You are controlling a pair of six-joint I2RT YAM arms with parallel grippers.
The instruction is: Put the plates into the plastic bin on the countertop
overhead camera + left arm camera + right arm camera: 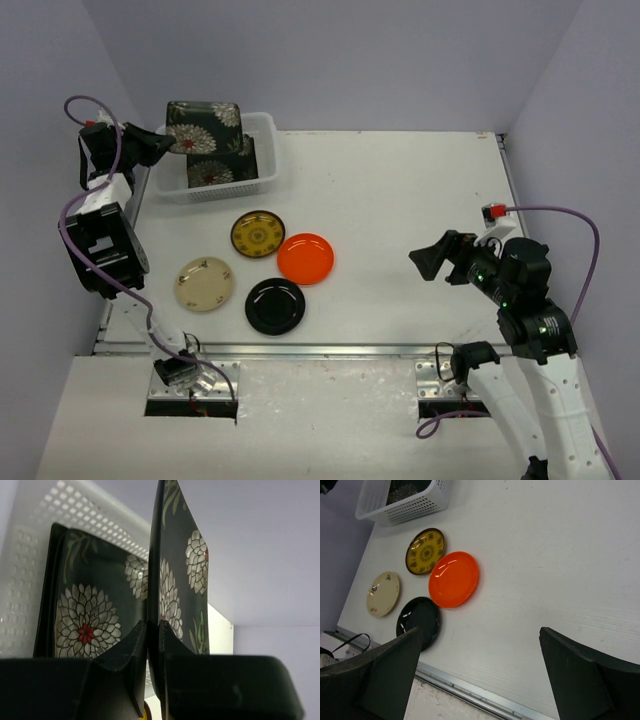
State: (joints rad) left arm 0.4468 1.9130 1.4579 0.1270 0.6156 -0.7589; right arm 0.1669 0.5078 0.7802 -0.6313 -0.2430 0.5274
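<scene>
Looking down on a white matte desk (400, 220), closed in by plain pale grey-lilac walls (350, 60) on the left, far and right sides. A metal rail (330, 350) runs along the near edge of the desk, and two robot arms rise from just beyond it.

At the far left corner of the desk stands a white plastic basket (225, 190) with lattice sides. A square black plate with white flowers (215, 170) rests inside it, its patterned face showing. Whether it lies flat or leans on the basket wall cannot be told.

The left hand (170, 143) is at the far left, over the basket. Its two fingers are pinched tight on the edge of a second flowered plate (204, 127), also square and black. This one is up above the basket's far left part. The left wrist camera shows it edge-on and upright between the fingers.

Four round plates lie flat on the desk, near and left of centre. A yellow patterned plate (258, 233) is farthest, with an orange plate (306, 258) close against its right side. A cream plate (204, 283) sits to the left and a black plate (275, 306) nearest the rail.

The right hand (440, 262) hangs over the right side of the desk, fingers spread wide and holding nothing, well apart from every plate.
</scene>
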